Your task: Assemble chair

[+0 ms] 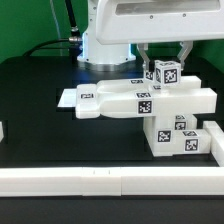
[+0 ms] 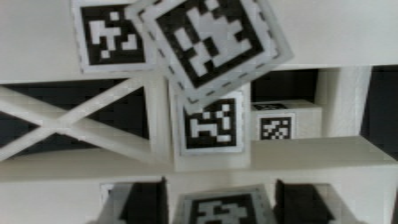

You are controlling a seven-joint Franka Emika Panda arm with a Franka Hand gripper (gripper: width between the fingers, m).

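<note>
Above the blocky white plastic chair seat, the gripper is clamped on a small tagged white part. Joining looks underway; next, it likely needs careful alignment over the long flat piece.

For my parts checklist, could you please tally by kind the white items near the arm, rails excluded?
Long flat white plastic chair part: 1
Small tagged white plastic piece in the tool: 1
Blocky white tagged plastic cluster: 1
Thin flat white marker board: 1
Total: 4
</note>
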